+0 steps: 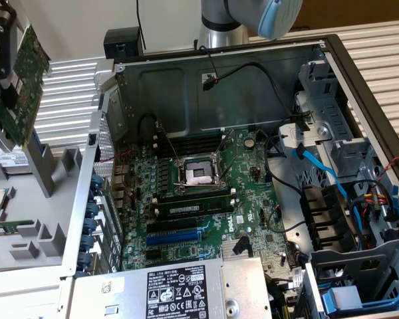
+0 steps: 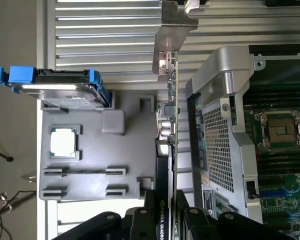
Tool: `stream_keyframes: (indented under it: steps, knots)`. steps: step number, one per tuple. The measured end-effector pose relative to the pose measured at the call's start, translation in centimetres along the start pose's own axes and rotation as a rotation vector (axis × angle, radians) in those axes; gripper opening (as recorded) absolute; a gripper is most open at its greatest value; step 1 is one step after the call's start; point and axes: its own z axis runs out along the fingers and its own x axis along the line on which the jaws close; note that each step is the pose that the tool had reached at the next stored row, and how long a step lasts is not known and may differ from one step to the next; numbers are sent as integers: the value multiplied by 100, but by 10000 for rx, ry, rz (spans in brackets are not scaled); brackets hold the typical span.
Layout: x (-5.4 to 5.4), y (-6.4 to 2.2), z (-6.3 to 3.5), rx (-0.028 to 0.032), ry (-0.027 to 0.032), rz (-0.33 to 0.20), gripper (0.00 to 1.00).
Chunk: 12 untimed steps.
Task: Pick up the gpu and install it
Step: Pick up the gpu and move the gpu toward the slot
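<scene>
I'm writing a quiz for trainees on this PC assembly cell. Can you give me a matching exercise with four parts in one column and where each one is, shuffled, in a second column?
Parts
1. gpu
2. processor chip
3. hard drive
4. motherboard

Places
A. mounted inside the open case
B. held edge-on in the gripper, outside the case
C. lying flat in a square recess of the grey tray
D. on the grey tray, blue rails at both ends

Pairs: 1-B, 2-C, 3-D, 4-A
</scene>
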Motion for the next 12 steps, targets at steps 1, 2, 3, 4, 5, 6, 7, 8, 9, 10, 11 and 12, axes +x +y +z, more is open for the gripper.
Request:
stream_keyframes:
  steps: [1, 2, 3, 4, 5, 6, 7, 8, 9, 10, 11, 12]
  knots:
    - [-1, 1, -1, 2, 35, -2, 27]
    - [0, 1, -1, 2, 38, -3, 27]
    - [0, 1, -2, 2, 39, -3, 27]
    - [0, 0, -1, 1, 40, -4, 27]
    - [0, 0, -1, 1, 40, -5, 27]
    - [-1, 0, -1, 1, 40, -5, 27]
    - [-1, 0, -2, 2, 40, -5, 27]
    - [-4, 4, -2, 8, 41, -6, 27]
    - [-15, 5, -3, 12, 42, -8, 27]
    - [-34, 8, -7, 15, 46, -7, 27]
    - [-62, 12, -17, 17, 58, -4, 27]
    - [-90, 16, -33, 19, 82, -2, 27]
